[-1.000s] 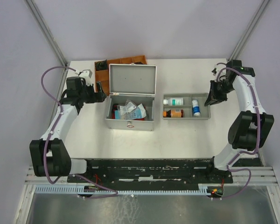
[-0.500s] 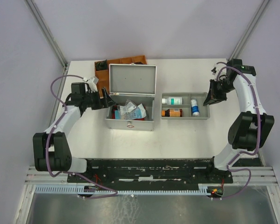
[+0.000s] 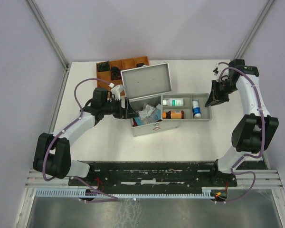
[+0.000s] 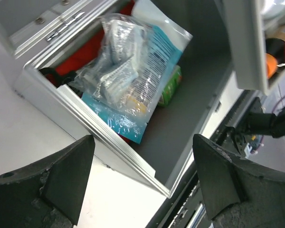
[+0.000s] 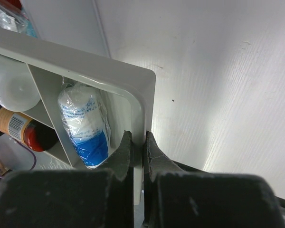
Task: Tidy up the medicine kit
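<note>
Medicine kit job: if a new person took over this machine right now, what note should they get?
Left hand: open, holding nothing, at the left end of the medicine kit.
Right hand: shut on the right rim of the small grey tray.
Kit: lid up, packets inside.
Tray: holds a white bottle, a brown bottle and a blue-and-white pack; its left end meets the kit's right end.
Done: kit opened.
Left: probably seat the tray in the kit, then close the lid.
</note>
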